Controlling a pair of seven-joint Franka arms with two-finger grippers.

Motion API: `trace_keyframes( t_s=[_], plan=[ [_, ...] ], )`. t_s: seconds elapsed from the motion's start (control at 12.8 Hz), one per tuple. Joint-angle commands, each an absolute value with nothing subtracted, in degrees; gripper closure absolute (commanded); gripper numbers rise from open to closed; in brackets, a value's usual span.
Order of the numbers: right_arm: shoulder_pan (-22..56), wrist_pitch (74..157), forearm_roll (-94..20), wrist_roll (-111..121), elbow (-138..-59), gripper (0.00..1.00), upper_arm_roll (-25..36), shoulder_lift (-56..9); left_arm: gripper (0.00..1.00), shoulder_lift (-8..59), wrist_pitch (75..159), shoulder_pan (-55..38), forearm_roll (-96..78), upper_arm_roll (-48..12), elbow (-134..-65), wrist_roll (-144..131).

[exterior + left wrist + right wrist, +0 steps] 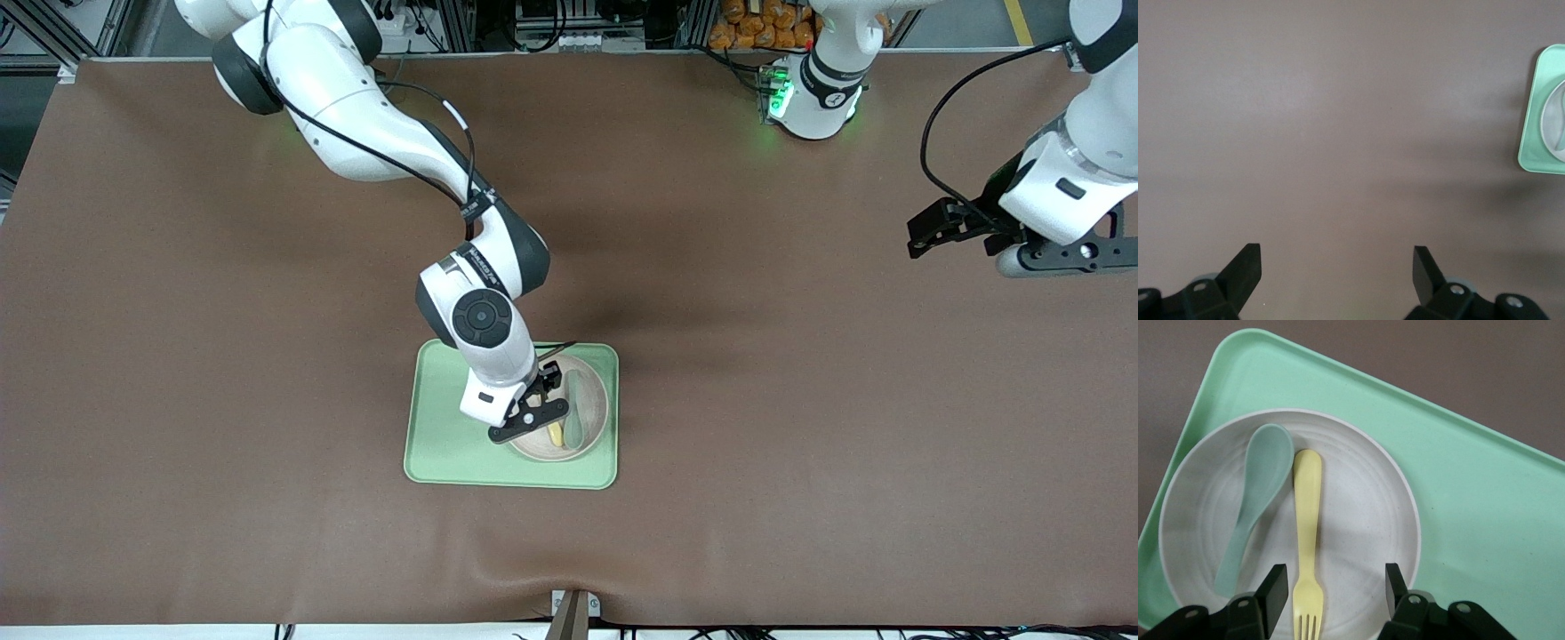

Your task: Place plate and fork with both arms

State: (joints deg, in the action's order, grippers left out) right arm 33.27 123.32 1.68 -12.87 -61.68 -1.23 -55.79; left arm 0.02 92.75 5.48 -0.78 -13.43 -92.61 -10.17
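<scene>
Nearest the front camera lies the tray [444,444] — a light-green rectangle on the brown table [222,356], taken as the landmark. On the tray, at the end toward the left arm, sits the plate [597,418], round and pale with a raised rim. Inside the plate the fork [1307,520] and a grey-green spoon [1258,493] lie side by side, close together; whether they touch cannot be told. Both rest wholly on the plate, the spoon between the fork and the tray's edge at the left arm's end.

Right gripper [544,404] — over the plate, above the fork, its arm reaching down from the base at the top of the front view. In the right wrist view the two black fingers [1275,590] stand apart on either side of the fork's tined end, gripping nothing.

Left gripper [925,233] — in the air over bare table, well apart from the tray toward the left arm's end, moving. Its fingers [1245,267] are spread wide and empty; a corner of the tray shows at the edge of the left wrist view.
</scene>
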Motion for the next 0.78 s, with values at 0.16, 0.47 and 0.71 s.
trace_keyframes(
  t_s=[0.16,0.47,0.71],
  plan=[
    [34.8,125.0,2.8,-14.7,-59.1,0.43,0.4,-59.1,0.0,-0.5,89.6,6.5,0.4,-13.4,-90.0,-9.7],
    [35.7,126.6,2.8,-15.1,-59.1,0.43,0.9,-60.1,0.0,-0.5,88.9,7.2,0.4,-13.4,-89.9,-9.3],
    [36.0,126.8,2.8,-15.6,-59.1,0.49,0.9,-60.6,0.0,-0.7,88.9,6.5,0.4,-12.7,-88.5,-8.9]
  ],
)
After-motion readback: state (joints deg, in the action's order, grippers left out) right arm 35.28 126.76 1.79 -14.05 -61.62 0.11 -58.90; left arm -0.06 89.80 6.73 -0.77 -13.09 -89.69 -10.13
